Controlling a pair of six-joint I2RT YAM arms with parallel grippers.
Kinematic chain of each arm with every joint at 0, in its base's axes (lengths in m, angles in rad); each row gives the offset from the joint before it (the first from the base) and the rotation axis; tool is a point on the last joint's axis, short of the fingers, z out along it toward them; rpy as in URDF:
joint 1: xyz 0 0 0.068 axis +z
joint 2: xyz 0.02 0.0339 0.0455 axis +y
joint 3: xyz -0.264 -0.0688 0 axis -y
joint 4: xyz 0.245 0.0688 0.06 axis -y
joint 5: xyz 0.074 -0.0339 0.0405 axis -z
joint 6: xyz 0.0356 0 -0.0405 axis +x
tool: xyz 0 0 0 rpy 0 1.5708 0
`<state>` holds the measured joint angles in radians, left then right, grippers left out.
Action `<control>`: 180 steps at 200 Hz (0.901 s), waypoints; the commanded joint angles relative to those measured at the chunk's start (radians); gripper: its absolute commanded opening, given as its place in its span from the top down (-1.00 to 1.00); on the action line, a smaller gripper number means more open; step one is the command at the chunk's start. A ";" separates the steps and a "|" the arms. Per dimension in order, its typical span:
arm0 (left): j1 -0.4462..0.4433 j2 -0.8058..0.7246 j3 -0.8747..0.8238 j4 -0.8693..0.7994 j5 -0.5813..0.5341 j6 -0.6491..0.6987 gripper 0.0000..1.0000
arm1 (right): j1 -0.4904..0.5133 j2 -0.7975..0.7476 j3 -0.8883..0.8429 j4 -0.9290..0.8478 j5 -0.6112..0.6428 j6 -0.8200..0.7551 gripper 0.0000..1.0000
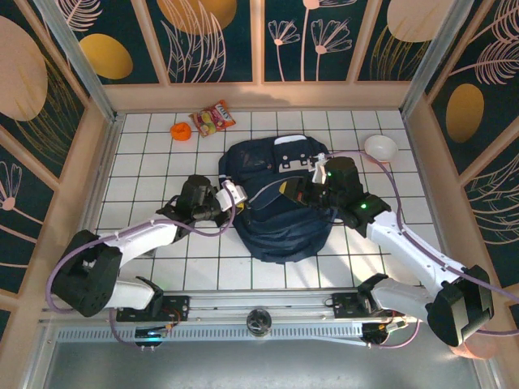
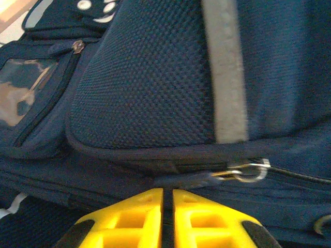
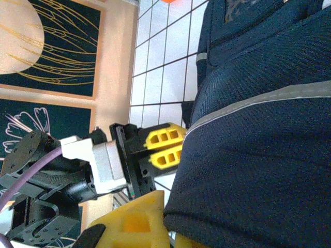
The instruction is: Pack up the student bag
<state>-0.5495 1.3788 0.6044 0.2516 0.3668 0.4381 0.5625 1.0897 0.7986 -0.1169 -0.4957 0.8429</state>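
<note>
navy mesh student bag [image 1: 276, 212], grey stripe [image 2: 225, 72], left gripper [image 2: 163, 209] jaws slightly open, left wrist adds metal zipper ring [image 2: 252, 171], right gripper [image 1: 297, 191] spread unclear

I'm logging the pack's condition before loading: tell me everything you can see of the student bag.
The student bag is dark navy fabric, partly mesh-textured, with a grey stripe, a clear window pocket and a zip with a metal ring. It lies slack and partly held up in the middle of the white tiled table. The left gripper is just short of the zip pull at the bag's left edge. The right gripper holds its fabric near the middle.
</note>
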 commanded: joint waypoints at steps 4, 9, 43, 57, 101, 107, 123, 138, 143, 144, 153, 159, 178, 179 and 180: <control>0.008 0.045 0.046 0.024 -0.075 -0.003 0.82 | 0.003 -0.029 0.065 0.057 -0.096 -0.022 1.00; 0.007 0.054 0.053 0.024 -0.081 -0.007 0.84 | 0.002 -0.031 0.064 0.061 -0.098 -0.020 1.00; 0.009 0.074 0.079 0.013 -0.081 -0.028 0.80 | 0.000 -0.049 0.074 0.050 -0.088 -0.026 1.00; 0.011 0.049 0.071 -0.005 -0.047 -0.015 0.60 | -0.006 -0.053 0.077 0.032 -0.083 -0.037 1.00; 0.010 -0.066 0.091 -0.139 0.113 0.019 -0.21 | -0.009 -0.050 0.082 0.020 -0.108 -0.048 1.00; 0.010 -0.074 0.103 -0.163 0.144 0.028 -0.35 | -0.009 -0.048 0.086 0.023 -0.108 -0.046 1.00; 0.009 -0.088 0.125 -0.168 0.188 -0.005 -0.56 | -0.009 -0.043 0.087 0.035 -0.112 -0.042 1.00; 0.002 -0.094 0.147 -0.168 0.215 -0.040 -0.66 | -0.010 -0.036 0.085 0.046 -0.110 -0.038 1.00; -0.006 -0.095 0.152 -0.169 0.210 -0.042 -0.68 | -0.009 -0.034 0.085 0.050 -0.110 -0.036 1.00; -0.007 -0.095 0.153 -0.168 0.207 -0.043 -0.68 | -0.009 -0.034 0.085 0.050 -0.110 -0.037 1.00; -0.026 -0.100 0.158 -0.156 0.179 -0.050 -0.74 | -0.009 -0.028 0.085 0.056 -0.112 -0.035 1.00; -0.040 -0.101 0.163 -0.151 0.172 -0.052 -0.76 | -0.010 -0.025 0.083 0.060 -0.114 -0.035 1.00; -0.083 -0.086 0.183 -0.150 0.175 -0.044 -0.83 | -0.009 -0.016 0.088 0.068 -0.117 -0.032 1.00; -0.084 -0.084 0.185 -0.151 0.175 -0.043 -0.83 | -0.010 -0.015 0.087 0.069 -0.117 -0.031 1.00; -0.086 -0.083 0.186 -0.151 0.175 -0.043 -0.83 | -0.009 -0.015 0.087 0.069 -0.118 -0.031 1.00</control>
<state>-0.5808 1.3048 0.7242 0.0719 0.4755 0.4141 0.5457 1.0821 0.8314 -0.1455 -0.5323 0.8314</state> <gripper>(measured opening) 0.903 0.061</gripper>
